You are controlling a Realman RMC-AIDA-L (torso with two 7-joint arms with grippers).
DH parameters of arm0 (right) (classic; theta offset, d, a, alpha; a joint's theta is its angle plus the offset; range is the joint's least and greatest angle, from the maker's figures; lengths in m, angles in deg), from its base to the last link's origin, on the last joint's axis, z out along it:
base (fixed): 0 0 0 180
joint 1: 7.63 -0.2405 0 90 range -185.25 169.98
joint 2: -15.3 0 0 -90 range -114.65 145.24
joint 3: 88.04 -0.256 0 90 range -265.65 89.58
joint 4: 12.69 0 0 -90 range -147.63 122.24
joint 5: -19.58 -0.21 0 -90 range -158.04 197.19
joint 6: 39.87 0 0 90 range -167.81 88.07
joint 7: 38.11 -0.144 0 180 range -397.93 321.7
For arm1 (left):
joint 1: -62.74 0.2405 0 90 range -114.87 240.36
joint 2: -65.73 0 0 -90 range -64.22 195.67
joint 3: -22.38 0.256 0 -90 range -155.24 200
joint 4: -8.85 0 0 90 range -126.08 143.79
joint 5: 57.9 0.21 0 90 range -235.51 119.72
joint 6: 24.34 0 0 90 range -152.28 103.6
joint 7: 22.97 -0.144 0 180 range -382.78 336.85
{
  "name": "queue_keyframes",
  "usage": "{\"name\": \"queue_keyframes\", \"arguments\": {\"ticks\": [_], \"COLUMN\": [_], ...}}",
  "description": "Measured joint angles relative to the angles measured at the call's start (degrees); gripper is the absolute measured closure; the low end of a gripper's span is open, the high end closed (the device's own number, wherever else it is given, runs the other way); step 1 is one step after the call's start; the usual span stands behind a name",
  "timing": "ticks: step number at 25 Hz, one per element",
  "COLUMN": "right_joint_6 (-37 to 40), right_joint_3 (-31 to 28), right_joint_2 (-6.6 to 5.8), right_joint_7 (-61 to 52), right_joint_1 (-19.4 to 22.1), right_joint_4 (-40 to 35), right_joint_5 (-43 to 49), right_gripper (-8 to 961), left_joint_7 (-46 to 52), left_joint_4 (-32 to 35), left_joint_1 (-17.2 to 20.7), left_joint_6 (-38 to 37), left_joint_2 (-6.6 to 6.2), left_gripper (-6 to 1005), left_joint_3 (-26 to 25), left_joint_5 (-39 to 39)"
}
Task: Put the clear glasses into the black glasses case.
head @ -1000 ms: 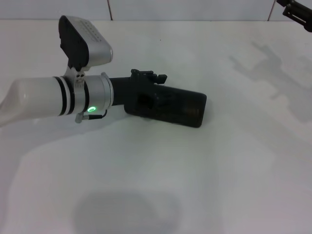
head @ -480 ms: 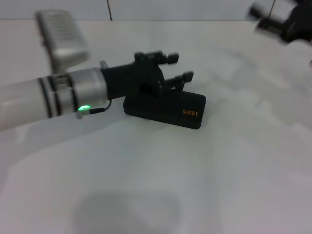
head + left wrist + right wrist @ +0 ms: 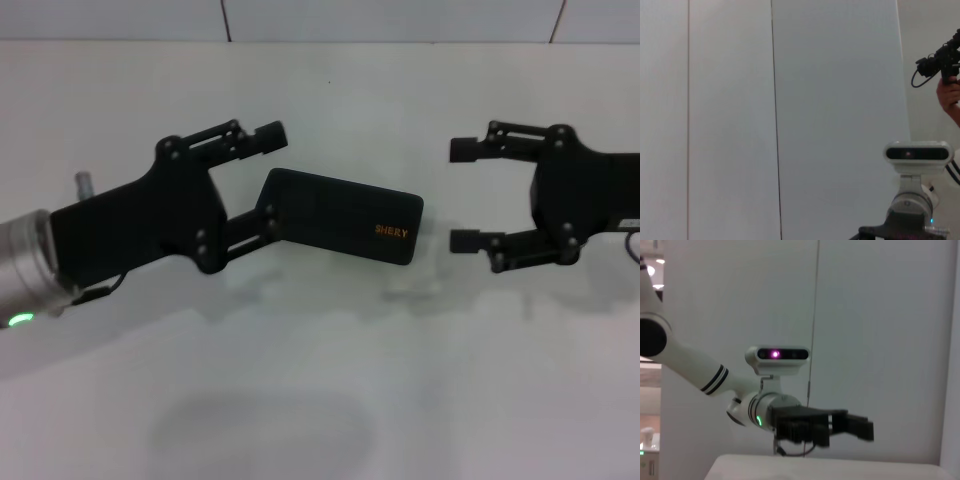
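The black glasses case (image 3: 340,215) lies shut on the white table (image 3: 320,380), its orange lettering facing me. The clear glasses are out of view. My left gripper (image 3: 272,178) hovers at the case's left end, open; its lower finger (image 3: 250,222) overlaps that end of the case, and I cannot tell whether they touch. To the right of the case my right gripper (image 3: 462,195) is open too, a short gap away, with nothing between its fingers. The right wrist view shows the left gripper (image 3: 850,426) level above the table edge.
A white tiled wall (image 3: 400,20) runs along the table's back edge. In the left wrist view the right arm's wrist camera (image 3: 916,152) stands before a plain wall, and a person's hand (image 3: 949,95) holds a black device at the upper right.
The left gripper has turned and drawn back to the case's left end. The right arm has come down from the far right corner to beside the case.
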Motion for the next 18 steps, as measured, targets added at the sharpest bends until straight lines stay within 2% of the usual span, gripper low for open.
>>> {"name": "queue_keyframes", "arguments": {"ticks": [7, 18], "right_joint_6": [-1.5, -1.6], "right_joint_3": [-0.3, -0.2], "right_joint_2": [1.37, 1.83], "right_joint_7": [0.9, 1.2], "right_joint_1": [-0.5, -0.2], "right_joint_4": [-0.2, -0.3], "right_joint_5": [2.0, 2.0], "right_gripper": [96, 95], "left_joint_7": [-0.3, -0.3], "left_joint_4": [-0.8, -0.8], "left_joint_1": [0.3, 0.5], "left_joint_6": [-0.8, -0.9], "left_joint_2": [-0.30, -0.24], "left_gripper": [404, 404], "left_joint_3": [-0.2, -0.2], "left_joint_5": [0.7, 0.8]}}
